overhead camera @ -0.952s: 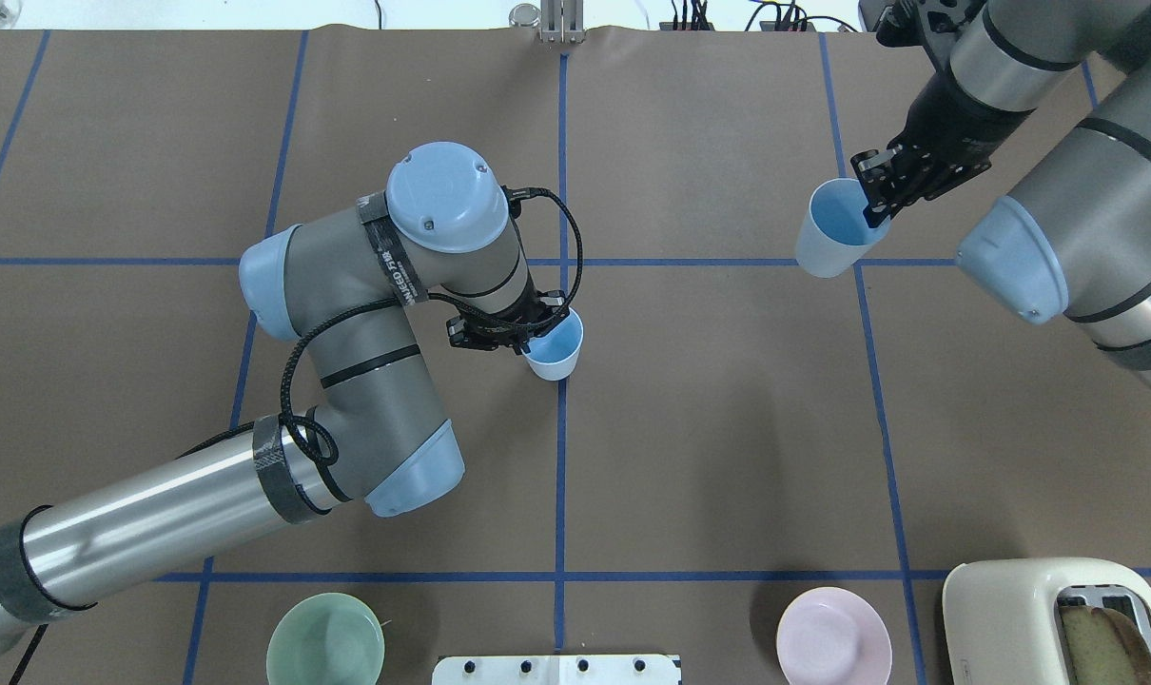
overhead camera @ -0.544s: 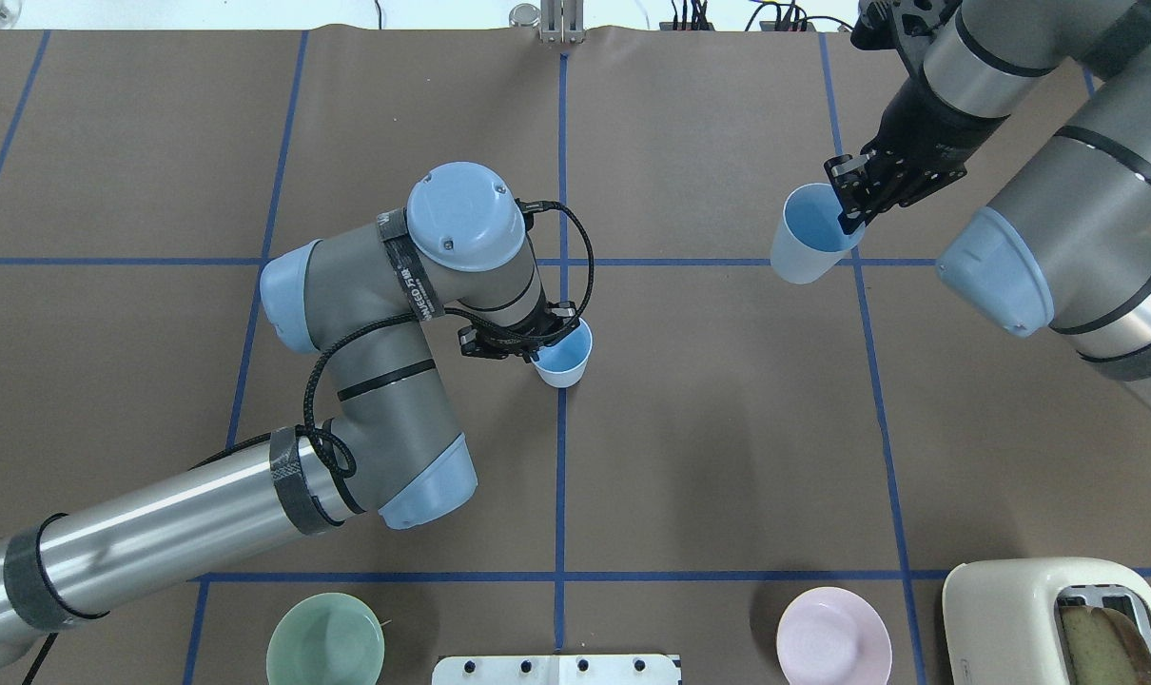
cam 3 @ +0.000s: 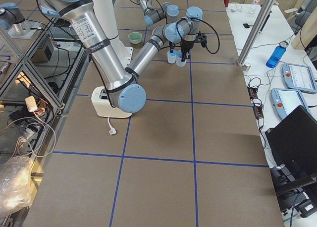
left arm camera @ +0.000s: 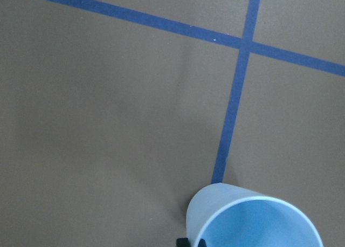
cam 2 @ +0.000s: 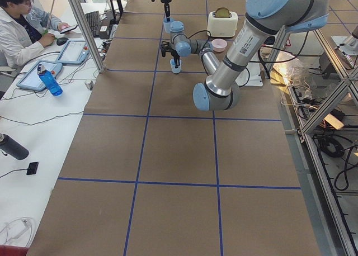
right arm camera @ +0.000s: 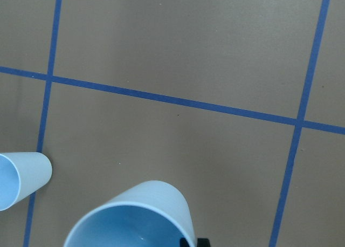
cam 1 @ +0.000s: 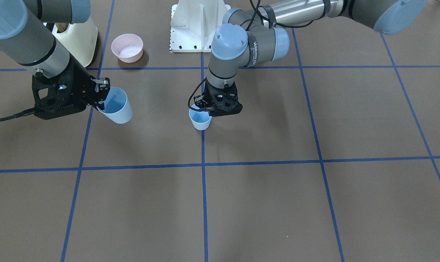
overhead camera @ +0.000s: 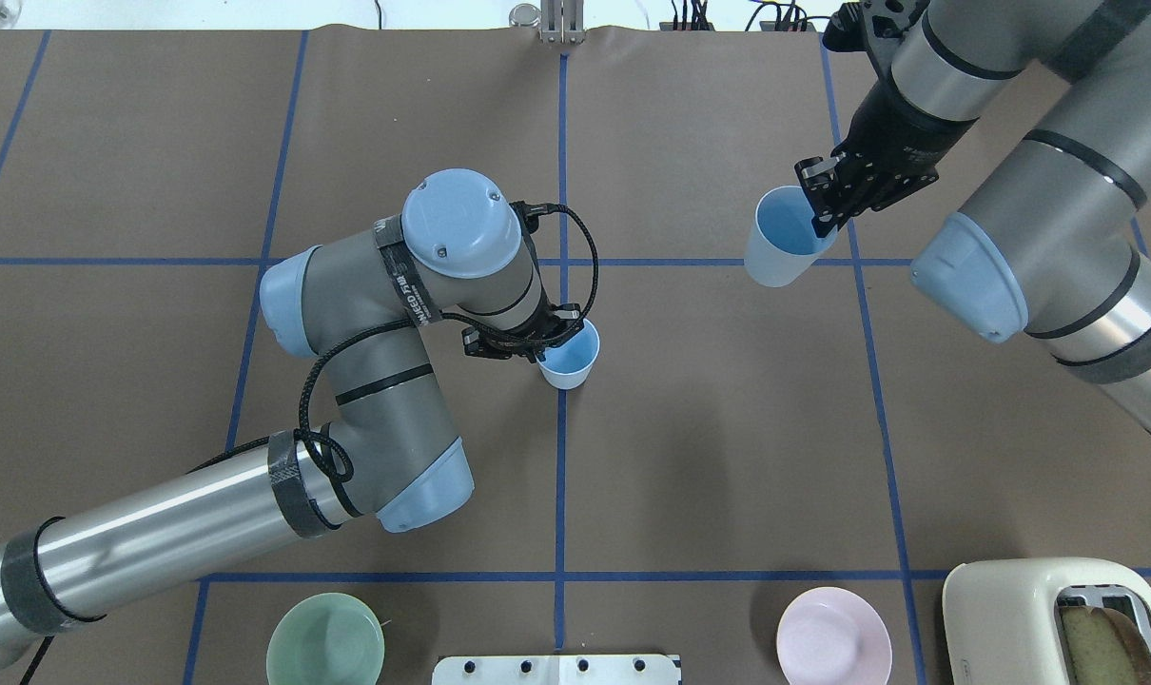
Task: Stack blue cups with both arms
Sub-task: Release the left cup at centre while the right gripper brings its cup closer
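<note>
A: Where are the two blue cups?

B: The centre cup [overhead camera: 569,363] is near the middle of the bench [overhead camera: 709,457], on the blue tape line [overhead camera: 560,495] that runs from the robot's edge to the far edge. It is hard to tell whether its base touches the paper or hangs just above it. The raised cup [overhead camera: 777,245] is clear of the bench and appears tilted, between the middle and the far corner on the robot's right.

A: And the claws?

B: The left claw [overhead camera: 544,349] is pinched narrow on the centre cup's rim, one finger inside and one outside. The right claw [overhead camera: 823,214] grips the raised cup's rim the same way.

A: How would such cups handle?

B: They are probably very light: empty, thin, smooth plastic. The wall looks stiff enough to keep its shape but slippery, and the rim likely flexes under a hard squeeze. They are hardly fragile. The taper lets one nest in the other, yet so light a cup tips easily if nudged off-centre.

A: So the rim is the place to hold?

B: It seems so, since that leaves the tapered body free. The left claw's inner finger may block the mouth, though.
</note>
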Motion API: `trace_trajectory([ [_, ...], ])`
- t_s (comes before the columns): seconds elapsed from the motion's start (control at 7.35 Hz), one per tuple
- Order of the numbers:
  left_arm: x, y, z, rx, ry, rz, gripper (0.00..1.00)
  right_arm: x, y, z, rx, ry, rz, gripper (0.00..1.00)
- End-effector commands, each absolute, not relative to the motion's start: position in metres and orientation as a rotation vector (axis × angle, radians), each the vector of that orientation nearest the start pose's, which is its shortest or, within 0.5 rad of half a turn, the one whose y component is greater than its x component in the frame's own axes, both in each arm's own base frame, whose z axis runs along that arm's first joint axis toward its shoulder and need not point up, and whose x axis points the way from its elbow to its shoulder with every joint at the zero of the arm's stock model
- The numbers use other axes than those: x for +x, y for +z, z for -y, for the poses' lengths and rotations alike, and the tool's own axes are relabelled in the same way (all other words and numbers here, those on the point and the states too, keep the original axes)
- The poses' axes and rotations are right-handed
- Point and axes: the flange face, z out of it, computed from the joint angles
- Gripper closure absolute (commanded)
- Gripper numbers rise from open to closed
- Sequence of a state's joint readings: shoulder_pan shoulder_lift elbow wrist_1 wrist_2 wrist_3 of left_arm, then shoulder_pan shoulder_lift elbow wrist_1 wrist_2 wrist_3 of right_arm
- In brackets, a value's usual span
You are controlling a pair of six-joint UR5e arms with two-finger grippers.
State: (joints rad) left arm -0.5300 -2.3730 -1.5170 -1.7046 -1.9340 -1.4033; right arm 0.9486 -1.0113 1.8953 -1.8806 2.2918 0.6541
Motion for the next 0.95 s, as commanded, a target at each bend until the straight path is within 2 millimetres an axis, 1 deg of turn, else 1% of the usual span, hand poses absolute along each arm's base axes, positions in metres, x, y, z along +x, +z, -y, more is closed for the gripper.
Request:
trace_trajectory([
  [0.0, 0.564, 0.184, 0.449, 0.017, -0.116, -0.94, 0.31, -0.313, 0.21, 0.52, 0.016, -0.175, 0.9, 0.92],
  [0.14, 0.545, 0.178, 0.459, 0.033, -0.124, -0.955, 0.27, -0.323, 0.201, 0.518, 0.009, -0.173, 0.905, 0.92],
  [0.27, 0.528, 0.182, 0.46, 0.052, -0.114, -0.96, 0.19, -0.331, 0.195, 0.516, 0.004, -0.174, 0.909, 0.92],
  [0.41, 0.504, 0.182, 0.475, 0.036, -0.099, -0.98, 0.13, -0.343, 0.185, 0.513, -0.004, -0.174, 0.913, 0.92],
  [0.54, 0.473, 0.188, 0.496, -0.004, -0.102, -1.003, 0.12, -0.37, 0.171, 0.509, -0.007, -0.169, 0.901, 0.92],
  [0.68, 0.445, 0.2, 0.513, 0.022, -0.078, -1.003, 0.1, -0.392, 0.165, 0.507, -0.008, -0.174, 0.886, 0.92],
  [0.82, 0.419, 0.224, 0.53, 0.052, -0.038, -0.976, 0.08, -0.406, 0.166, 0.501, -0.005, -0.194, 0.878, 0.92],
])
